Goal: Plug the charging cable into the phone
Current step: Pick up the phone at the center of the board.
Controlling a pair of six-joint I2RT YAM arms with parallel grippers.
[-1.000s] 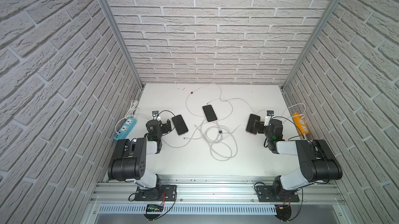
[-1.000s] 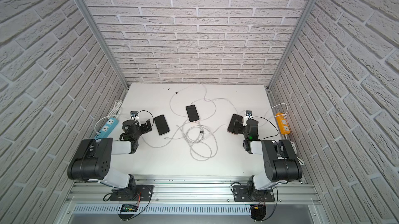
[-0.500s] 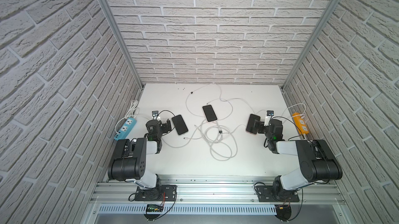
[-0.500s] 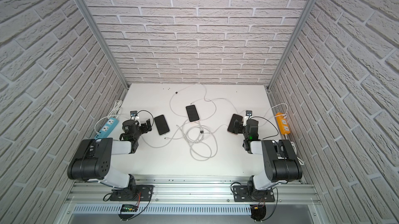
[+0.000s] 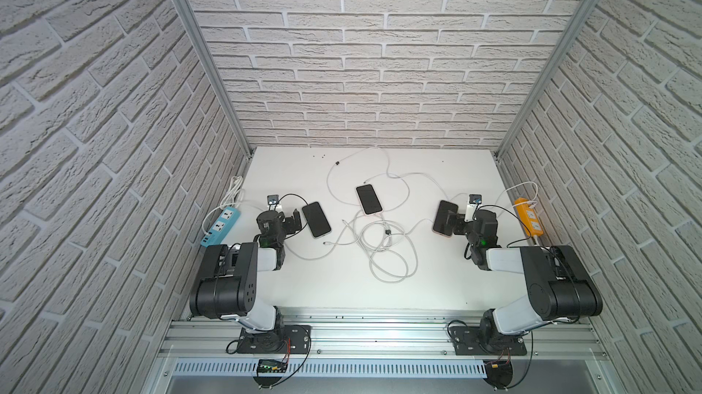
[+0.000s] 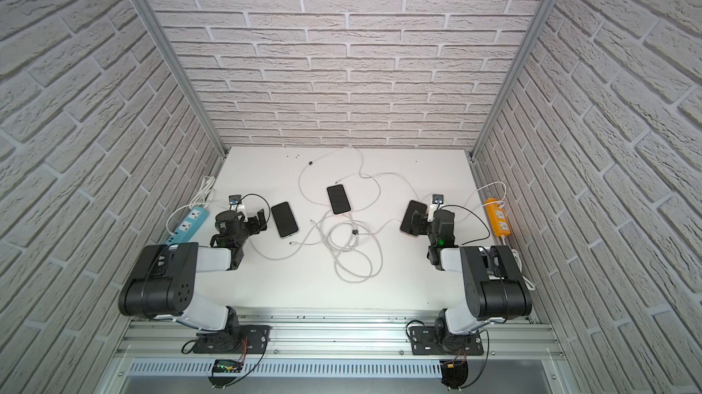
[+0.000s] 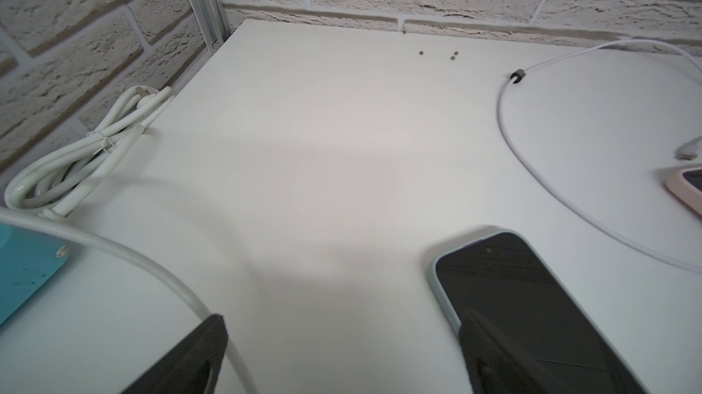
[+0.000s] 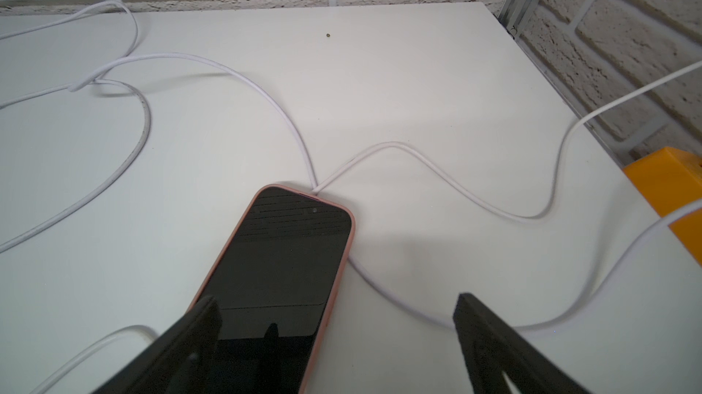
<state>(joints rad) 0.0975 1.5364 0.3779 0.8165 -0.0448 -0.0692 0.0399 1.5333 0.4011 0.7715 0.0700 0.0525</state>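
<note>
Left end effector [image 7: 342, 358] sat wide open, empty, beside pale-cased phone [image 7: 532, 297]; right end effector [image 8: 334, 339] likewise over pink-cased phone [image 8: 285, 259].

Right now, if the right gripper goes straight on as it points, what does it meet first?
Probably the pink-cased phone, lying just ahead and partly under the open right gripper; the height above it is unclear.

The table [image 5: 437, 270] is white, smooth and matt. The brick wall [image 5: 361, 69] is rough, with a chalky relief. The corner post [image 5: 197, 50] looks like brushed aluminium with a dull sheen. The pale-cased phone [image 7: 532, 304] has a glossy black glass face in a matt case, and so does the pink-cased phone [image 8: 288, 266]. The white cable [image 8: 391, 144] looks like smooth plastic. The orange power strip [image 8: 668, 183] and blue power strip [image 7: 22, 270] are hard, faintly shiny plastic.
</note>
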